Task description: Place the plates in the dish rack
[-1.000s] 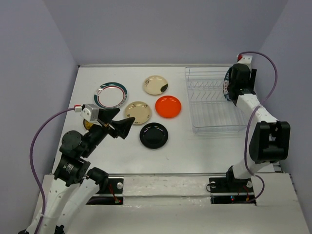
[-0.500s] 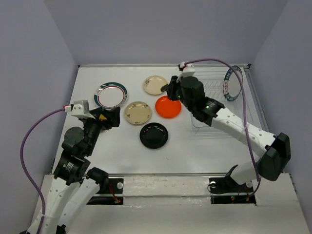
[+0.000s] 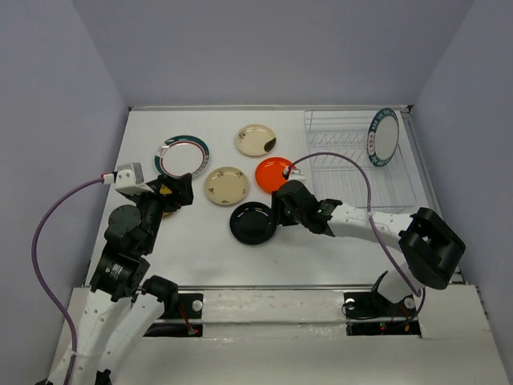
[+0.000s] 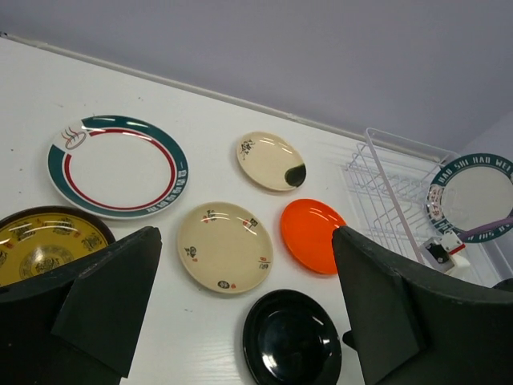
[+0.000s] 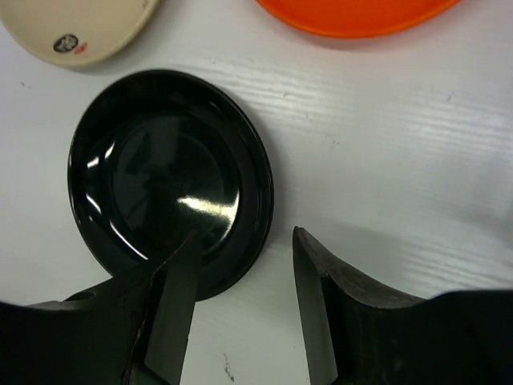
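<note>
Right gripper (image 5: 243,241): I see jaws apart, astride the black plate (image 5: 160,176) rim.
Left gripper (image 4: 244,237): released, left of this plate.

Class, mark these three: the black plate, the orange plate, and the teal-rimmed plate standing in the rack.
black plate (image 5: 160,176): right wrist view, centre well.
orange plate (image 4: 313,235): left wrist view, centre.
teal-rimmed plate (image 3: 383,137): top view, white face.
</note>
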Robot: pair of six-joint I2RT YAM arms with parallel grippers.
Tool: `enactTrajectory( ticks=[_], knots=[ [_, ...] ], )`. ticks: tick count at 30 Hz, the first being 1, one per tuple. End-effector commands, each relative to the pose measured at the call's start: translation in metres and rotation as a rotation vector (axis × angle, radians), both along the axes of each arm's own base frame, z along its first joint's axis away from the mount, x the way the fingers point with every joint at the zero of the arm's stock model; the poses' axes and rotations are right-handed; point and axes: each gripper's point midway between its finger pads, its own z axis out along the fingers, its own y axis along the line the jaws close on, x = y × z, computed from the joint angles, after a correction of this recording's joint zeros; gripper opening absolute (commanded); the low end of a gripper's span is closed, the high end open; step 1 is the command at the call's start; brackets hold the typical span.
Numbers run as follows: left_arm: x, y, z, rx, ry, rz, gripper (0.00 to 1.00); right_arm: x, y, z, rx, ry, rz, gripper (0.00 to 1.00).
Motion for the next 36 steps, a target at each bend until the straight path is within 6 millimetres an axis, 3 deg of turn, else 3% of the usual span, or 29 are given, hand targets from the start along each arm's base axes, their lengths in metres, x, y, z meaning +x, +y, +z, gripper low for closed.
enactTrajectory(
  ticks=[1, 16, 17, 20, 21, 23, 26, 29, 30, 31, 36],
  knots=[
    [0.005, -0.008, 0.017, -0.002, -0.053, -0.05, 0.99, -0.016, 0.008, -0.002, 0.072, 0.061, 0.034, 0.55],
    [0.004, -0.013, 0.016, 0.005, -0.053, -0.083, 0.99, -0.007, 0.012, -0.055, 0.034, 0.139, -0.058, 0.44],
    [0.004, -0.014, 0.016, 0.004, -0.053, -0.085, 0.99, -0.008, 0.013, -0.057, 0.042, 0.142, -0.061, 0.41],
    [0.003, -0.014, 0.016, 0.005, -0.055, -0.09, 0.99, -0.01, 0.009, -0.062, 0.051, 0.152, -0.083, 0.21],
    [0.003, -0.015, 0.017, 0.003, -0.056, -0.091, 0.99, -0.006, 0.012, -0.057, 0.074, 0.128, -0.093, 0.09],
    [0.003, -0.014, 0.017, 0.004, -0.056, -0.09, 0.99, -0.005, 0.01, -0.053, 0.082, 0.116, -0.105, 0.07],
    [0.002, -0.014, 0.017, 0.003, -0.059, -0.09, 0.99, -0.005, 0.006, -0.032, 0.113, 0.074, -0.106, 0.07],
    [0.002, -0.015, 0.018, 0.004, -0.061, -0.094, 0.99, -0.013, 0.008, 0.009, 0.143, 0.009, -0.043, 0.07],
    [0.001, -0.014, 0.019, 0.003, -0.064, -0.094, 0.99, -0.012, 0.006, 0.024, 0.147, -0.017, -0.033, 0.07],
    [0.002, -0.015, 0.019, 0.002, -0.064, -0.096, 0.99, -0.004, 0.002, 0.061, 0.165, -0.104, -0.038, 0.07],
    [-0.001, -0.015, 0.021, 0.005, -0.075, -0.105, 0.99, 0.045, -0.086, 0.149, -0.046, -0.364, -0.287, 0.07]
  ],
)
